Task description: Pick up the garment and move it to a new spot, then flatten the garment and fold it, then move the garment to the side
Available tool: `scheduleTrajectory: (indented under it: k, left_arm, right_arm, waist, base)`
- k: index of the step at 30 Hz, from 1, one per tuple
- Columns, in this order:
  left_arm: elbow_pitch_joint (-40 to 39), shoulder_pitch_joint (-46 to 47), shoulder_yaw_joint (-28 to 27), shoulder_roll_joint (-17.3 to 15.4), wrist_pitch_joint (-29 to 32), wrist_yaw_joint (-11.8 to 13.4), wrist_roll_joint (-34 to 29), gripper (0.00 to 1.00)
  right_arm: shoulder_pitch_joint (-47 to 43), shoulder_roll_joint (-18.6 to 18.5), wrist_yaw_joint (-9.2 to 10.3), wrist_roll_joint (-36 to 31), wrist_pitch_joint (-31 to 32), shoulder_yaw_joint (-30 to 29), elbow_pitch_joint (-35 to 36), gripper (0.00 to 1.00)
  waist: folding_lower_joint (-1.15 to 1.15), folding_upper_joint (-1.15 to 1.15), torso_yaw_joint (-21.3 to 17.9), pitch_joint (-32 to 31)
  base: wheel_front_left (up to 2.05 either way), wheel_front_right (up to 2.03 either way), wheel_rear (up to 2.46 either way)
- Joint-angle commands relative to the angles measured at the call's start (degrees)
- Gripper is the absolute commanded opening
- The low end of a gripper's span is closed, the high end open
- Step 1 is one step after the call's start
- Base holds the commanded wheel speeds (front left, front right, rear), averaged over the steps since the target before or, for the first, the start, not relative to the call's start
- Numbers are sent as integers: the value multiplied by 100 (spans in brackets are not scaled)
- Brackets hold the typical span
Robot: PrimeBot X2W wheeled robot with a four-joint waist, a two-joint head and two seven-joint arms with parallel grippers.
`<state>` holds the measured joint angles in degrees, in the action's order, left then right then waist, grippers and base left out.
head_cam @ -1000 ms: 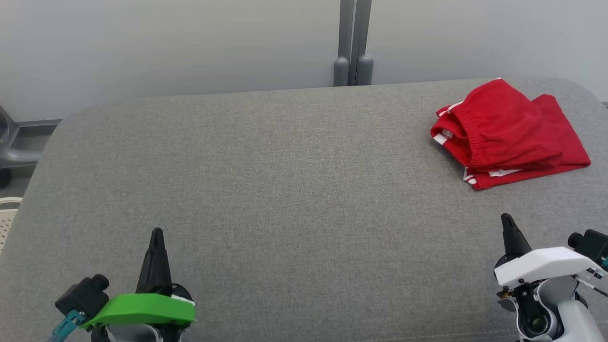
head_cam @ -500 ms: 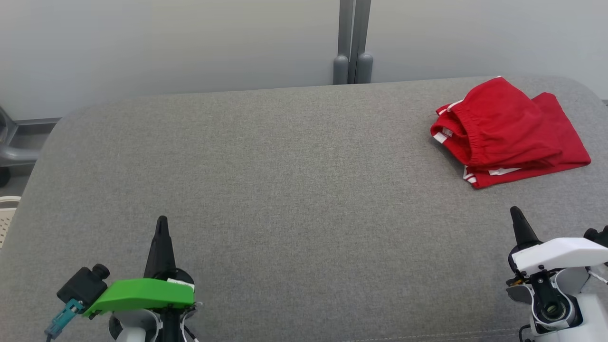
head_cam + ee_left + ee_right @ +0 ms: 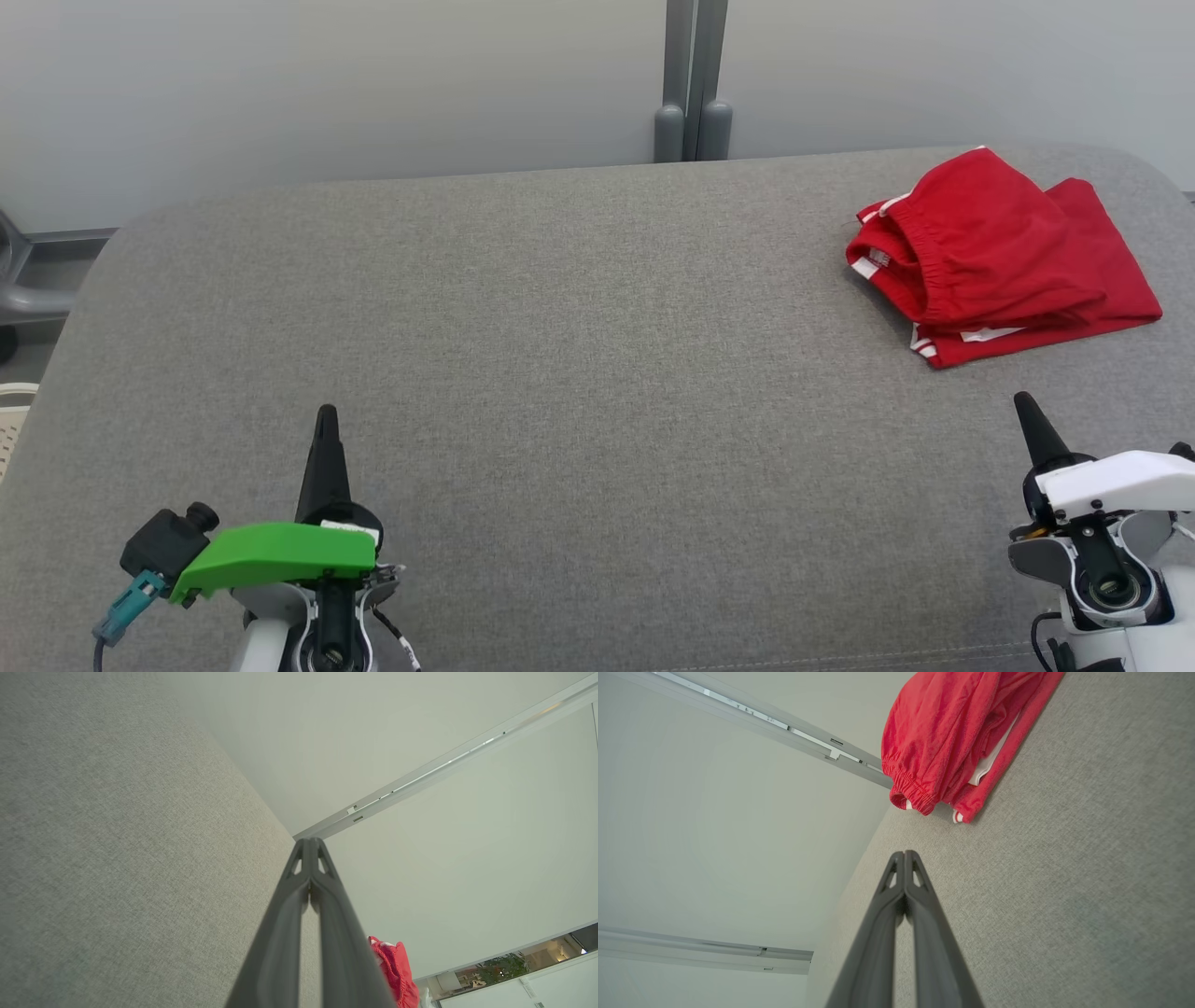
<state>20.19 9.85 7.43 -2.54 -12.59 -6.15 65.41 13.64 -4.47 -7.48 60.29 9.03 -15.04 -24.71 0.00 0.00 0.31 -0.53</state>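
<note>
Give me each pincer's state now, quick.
Left pincer: closed, holding nothing.
Right pincer: closed, holding nothing; the folded red fabric garment lies apart on the grey upholstered surface.

No legible text; the tag point(image 3: 878, 260) on the garment point(image 3: 1004, 257) is too small.

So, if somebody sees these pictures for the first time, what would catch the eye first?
The red garment with white trim stands out most: it lies in a folded bundle at the far right of the grey cushioned surface. Next come the two dark pincers at the near edge, the left pincer with a green cover and the right pincer with a white one, both shut and holding nothing.
</note>
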Motion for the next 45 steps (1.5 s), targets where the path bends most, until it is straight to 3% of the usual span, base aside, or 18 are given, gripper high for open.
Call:
scheduleTrajectory:
  k: [1,45]
  left_arm:
    - [-14,193,19,-34,18,-50,155,0]
    - [491,881,414,-45,107,-128,2521,0]
  right_arm:
    - [163,-57,-2,131,45,-50,21,0]
    - [660,-218,-2,2267,955,-621,-400,0]
  waist:
    - [0,0,0,2]
    - [0,0,-22,96]
  base:
    - [0,0,0]
    - [0,0,0]
